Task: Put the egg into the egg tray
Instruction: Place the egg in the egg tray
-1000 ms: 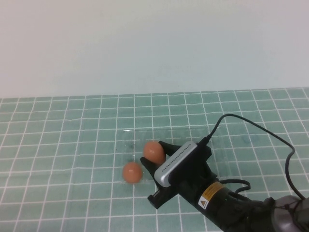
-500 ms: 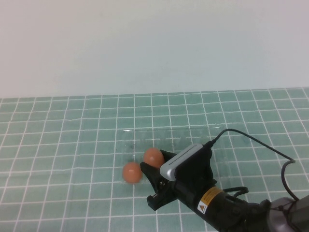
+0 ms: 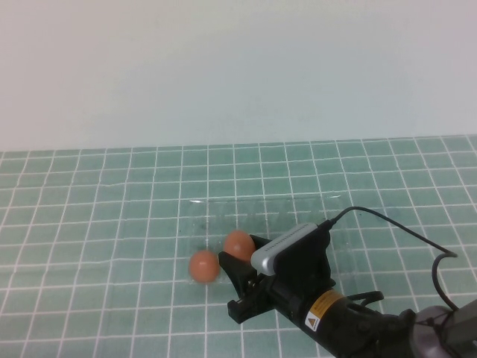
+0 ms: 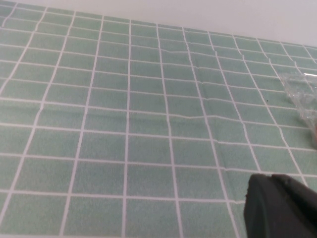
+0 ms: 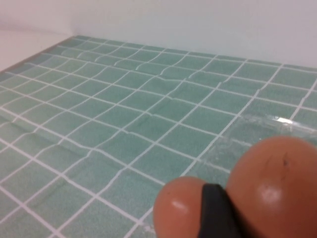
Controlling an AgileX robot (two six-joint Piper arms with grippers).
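Observation:
My right gripper (image 3: 240,253) is shut on the egg (image 3: 238,244), an orange-brown egg held low over the front left part of the clear egg tray (image 3: 283,210). In the right wrist view the egg (image 5: 275,186) fills the corner, with one black fingertip (image 5: 217,213) between it and a second, near-identical egg (image 5: 179,208). That second egg (image 3: 203,266) rests at the tray's front left corner, just left of the gripper. I cannot tell whether it sits in a cup. My left gripper (image 4: 282,208) shows only in its own wrist view, over bare tiles away from the tray.
The table is covered by a green tiled cloth (image 3: 89,224) with a pale wall behind. The right arm's black cable (image 3: 417,235) loops over the table's right side. A corner of the clear tray (image 4: 303,94) shows in the left wrist view.
My right gripper has come down a little with the egg, which now sits lower over the tray. The second egg has not moved.

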